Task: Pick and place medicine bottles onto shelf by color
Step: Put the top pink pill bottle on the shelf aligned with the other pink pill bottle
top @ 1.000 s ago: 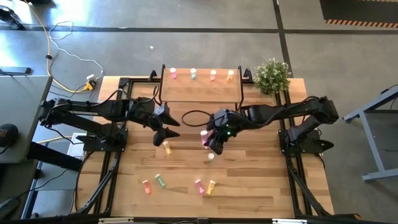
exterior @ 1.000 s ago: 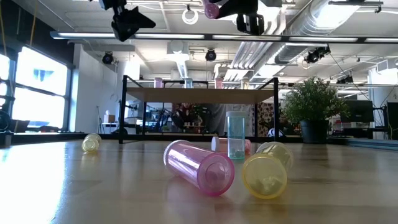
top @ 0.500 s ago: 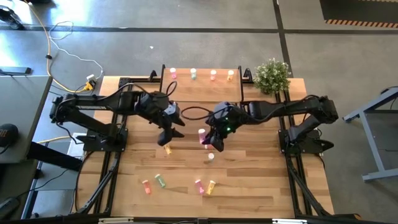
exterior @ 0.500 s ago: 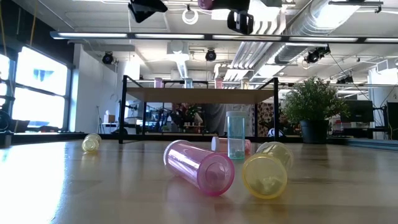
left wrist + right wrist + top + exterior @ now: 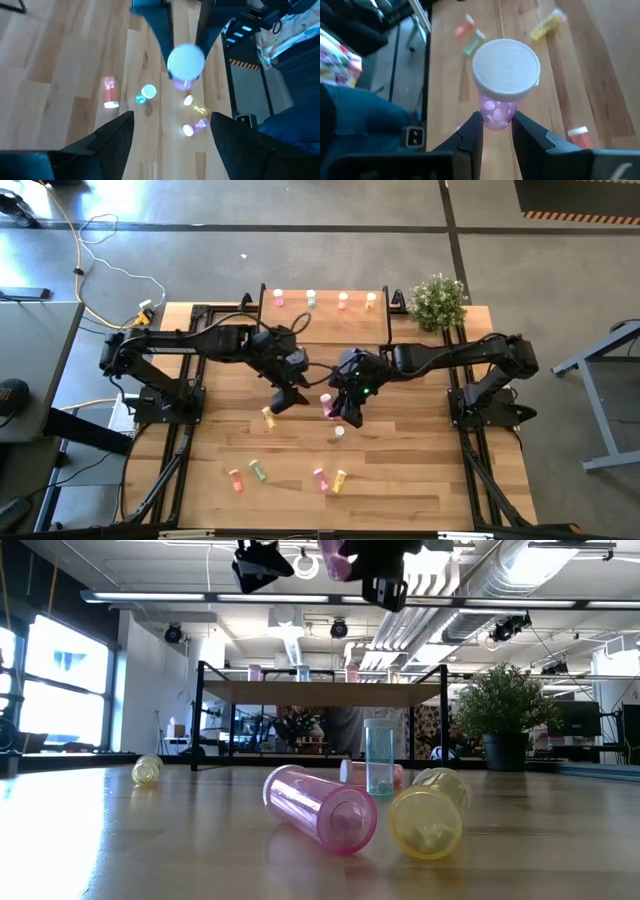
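While the right pincer (image 5: 337, 408) grips a pink bottle (image 5: 503, 82) above the desk (image 5: 420, 470), the left pincer (image 5: 283, 400) hangs wide beside it.

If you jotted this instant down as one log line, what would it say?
right gripper: shut on pink bottle, lifted above table | left gripper: open, empty, above yellow bottle | shelf: four bottles

Shelf (image 5: 322, 330) bottles' colours perhaps too small.
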Robot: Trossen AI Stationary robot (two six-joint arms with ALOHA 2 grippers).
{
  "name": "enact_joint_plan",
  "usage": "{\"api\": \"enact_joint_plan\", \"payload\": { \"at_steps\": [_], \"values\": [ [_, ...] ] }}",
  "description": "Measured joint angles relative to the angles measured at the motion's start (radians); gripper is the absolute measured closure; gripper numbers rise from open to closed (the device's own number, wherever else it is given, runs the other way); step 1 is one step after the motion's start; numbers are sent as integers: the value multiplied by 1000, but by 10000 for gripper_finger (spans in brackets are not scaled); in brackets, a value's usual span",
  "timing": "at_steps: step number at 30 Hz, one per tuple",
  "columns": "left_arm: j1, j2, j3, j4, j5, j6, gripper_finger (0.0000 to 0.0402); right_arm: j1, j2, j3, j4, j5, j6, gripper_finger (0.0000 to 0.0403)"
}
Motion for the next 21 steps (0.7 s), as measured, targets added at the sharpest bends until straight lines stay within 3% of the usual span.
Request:
{"api": "enact_joint_plan", "payload": {
  "at_steps": [21],
  "values": [
    [-31,128,2,175,96,-66,147,20,67,0,9,-15,-23,324]
  ]
}}
